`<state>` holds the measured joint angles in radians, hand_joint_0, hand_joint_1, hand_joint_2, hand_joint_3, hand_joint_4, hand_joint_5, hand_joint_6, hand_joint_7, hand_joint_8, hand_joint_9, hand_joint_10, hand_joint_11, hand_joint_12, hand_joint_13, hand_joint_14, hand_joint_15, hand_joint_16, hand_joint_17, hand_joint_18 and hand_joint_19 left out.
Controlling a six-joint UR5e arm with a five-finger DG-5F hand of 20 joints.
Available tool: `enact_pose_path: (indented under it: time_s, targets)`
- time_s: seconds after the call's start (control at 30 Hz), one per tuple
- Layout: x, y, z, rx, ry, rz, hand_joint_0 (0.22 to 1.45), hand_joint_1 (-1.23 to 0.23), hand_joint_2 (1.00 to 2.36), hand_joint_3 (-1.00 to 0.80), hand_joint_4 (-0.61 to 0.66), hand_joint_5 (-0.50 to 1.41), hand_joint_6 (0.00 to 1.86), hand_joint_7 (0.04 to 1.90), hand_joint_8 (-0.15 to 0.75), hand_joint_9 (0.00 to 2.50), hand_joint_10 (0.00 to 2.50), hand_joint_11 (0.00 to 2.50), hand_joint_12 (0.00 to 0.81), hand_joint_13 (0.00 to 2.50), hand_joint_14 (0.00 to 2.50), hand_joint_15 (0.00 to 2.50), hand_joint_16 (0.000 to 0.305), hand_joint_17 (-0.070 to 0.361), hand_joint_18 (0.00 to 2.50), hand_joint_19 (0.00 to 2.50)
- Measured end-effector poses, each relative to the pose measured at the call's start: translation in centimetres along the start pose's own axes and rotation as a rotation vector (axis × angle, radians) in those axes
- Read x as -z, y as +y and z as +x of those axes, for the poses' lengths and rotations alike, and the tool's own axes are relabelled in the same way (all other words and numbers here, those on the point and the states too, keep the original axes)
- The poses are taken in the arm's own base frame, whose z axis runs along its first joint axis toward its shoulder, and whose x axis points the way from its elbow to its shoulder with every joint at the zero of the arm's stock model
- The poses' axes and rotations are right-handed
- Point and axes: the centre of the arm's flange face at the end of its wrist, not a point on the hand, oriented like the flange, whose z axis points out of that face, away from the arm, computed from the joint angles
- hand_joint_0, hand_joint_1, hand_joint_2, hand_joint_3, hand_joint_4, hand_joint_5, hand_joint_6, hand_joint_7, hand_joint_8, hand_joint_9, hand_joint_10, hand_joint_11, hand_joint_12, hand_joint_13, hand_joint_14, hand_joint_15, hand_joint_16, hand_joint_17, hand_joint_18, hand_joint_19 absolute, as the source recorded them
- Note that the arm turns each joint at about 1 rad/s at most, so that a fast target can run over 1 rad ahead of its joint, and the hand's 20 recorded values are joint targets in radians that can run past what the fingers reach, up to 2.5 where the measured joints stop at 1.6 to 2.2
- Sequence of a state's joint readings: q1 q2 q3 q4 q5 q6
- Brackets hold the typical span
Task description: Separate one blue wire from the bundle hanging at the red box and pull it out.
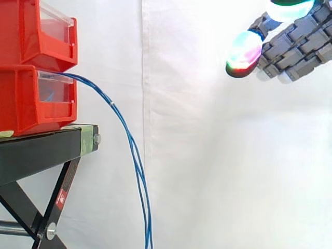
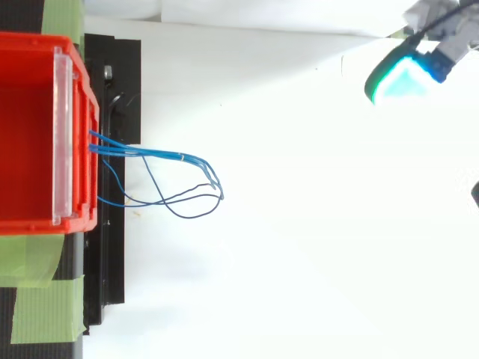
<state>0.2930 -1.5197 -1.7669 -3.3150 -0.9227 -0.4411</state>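
- Hand (image 1: 301, 46) at 2 o'clock in the side view, fingers relaxed and holding nothing, likely poised for its approach.
- Blue wire bundle (image 1: 126, 132) droops from the lower red box (image 1: 36, 98) at 9 o'clock, its strands hanging free where one could be singled out.

The bins (image 1: 31, 67) are bright red with clear front panels, the stand (image 1: 36, 150) black with pale green tape (image 2: 37, 292), the curtain (image 1: 218, 166) white. The wires (image 1: 136, 161) are plain blue. The hand (image 1: 303, 44) is grey, its pads (image 1: 245, 52) glowing green, cyan and some red.
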Motion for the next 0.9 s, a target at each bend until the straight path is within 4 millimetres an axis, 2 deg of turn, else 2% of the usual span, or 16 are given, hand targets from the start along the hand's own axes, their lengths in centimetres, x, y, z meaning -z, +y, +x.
enact_pose_path:
  time_s: [0.43,0.7,0.9]
  targets:
    - [-1.1,0.9,0.3,0.26,-0.079,-0.08,0.55,-0.73,1.0,-0.5,0.19,-0.2,0.5,0.85,0.224,0.19,0.0,0.0,0.344,0.06,0.0,0.05,0.062,0.139,0.0,0.01]
    - [-1.8,-1.8,2.5,0.429,-0.114,-0.113,0.55,-0.73,1.0,-0.5,0.2,-0.2,0.5,0.86,0.225,0.2,0.0,0.0,0.344,0.07,0.0,0.06,0.062,0.139,0.0,0.02]
    - [-2.3,-3.6,4.0,0.433,-0.158,-0.159,0.55,-0.72,1.0,-0.5,0.2,-0.2,0.5,0.86,0.227,0.2,0.0,0.0,0.345,0.07,0.0,0.06,0.062,0.139,0.0,0.03]
